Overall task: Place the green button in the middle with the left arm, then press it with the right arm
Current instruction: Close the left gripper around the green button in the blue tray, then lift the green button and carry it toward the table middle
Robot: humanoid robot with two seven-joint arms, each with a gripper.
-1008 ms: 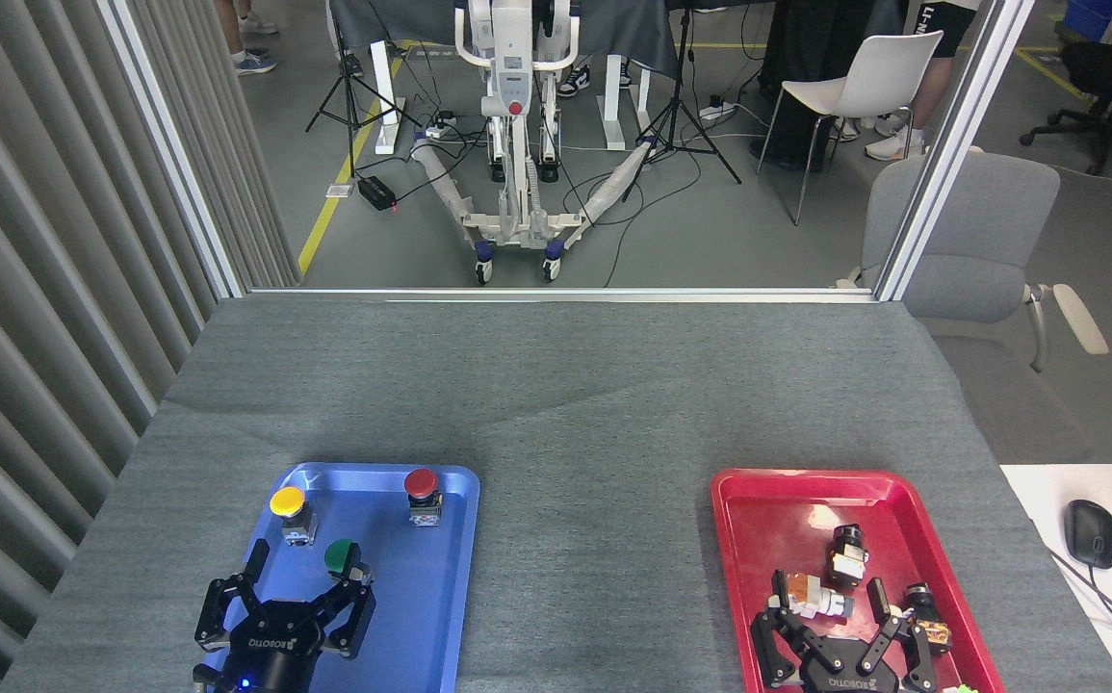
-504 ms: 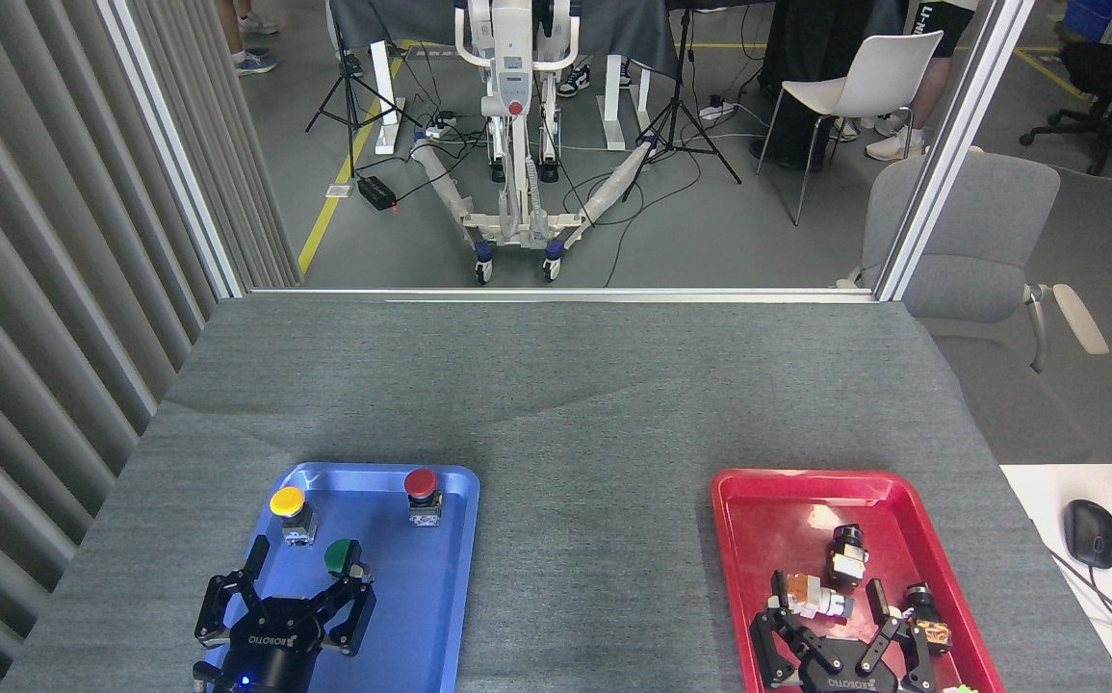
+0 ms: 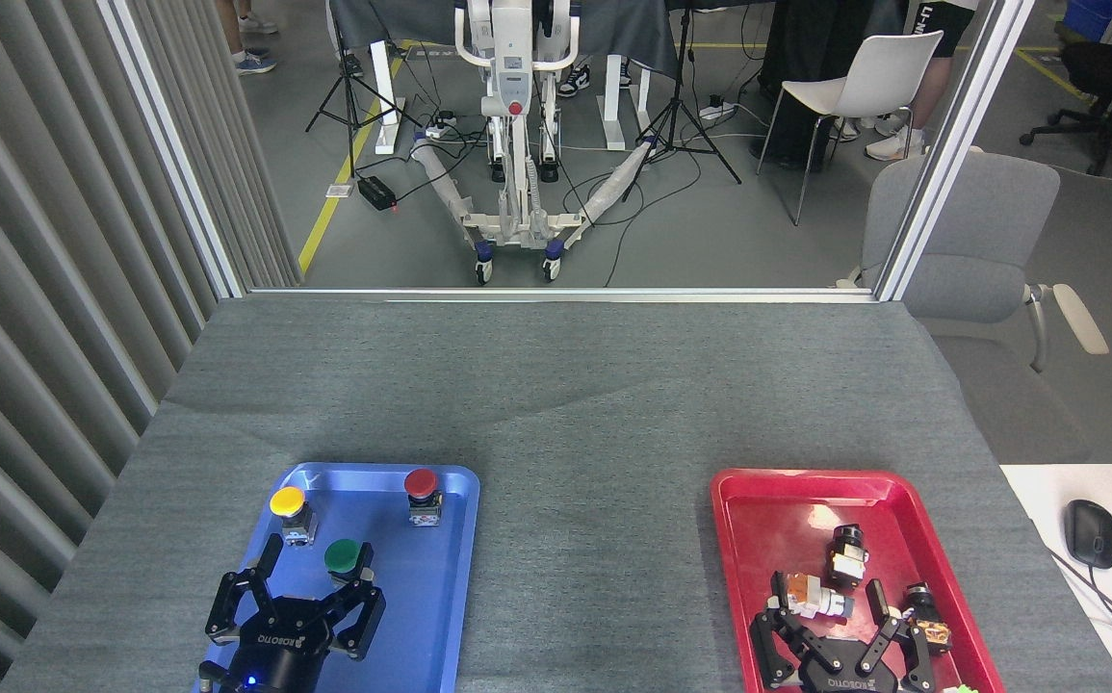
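Head view, looking down on a grey felt-covered table. Two trays sit near its front edge, a blue tray at left and a red tray of small parts at right, with bare cloth, the middle, between them. On the blue tray stand a yellow button, a red button and, nearest, the green button. The left gripper, fingers spread and holding nothing, reaches around that green cap. To grip well, it should close low on the square base, keeping the button upright. The right gripper rests splayed and empty over the red tray.
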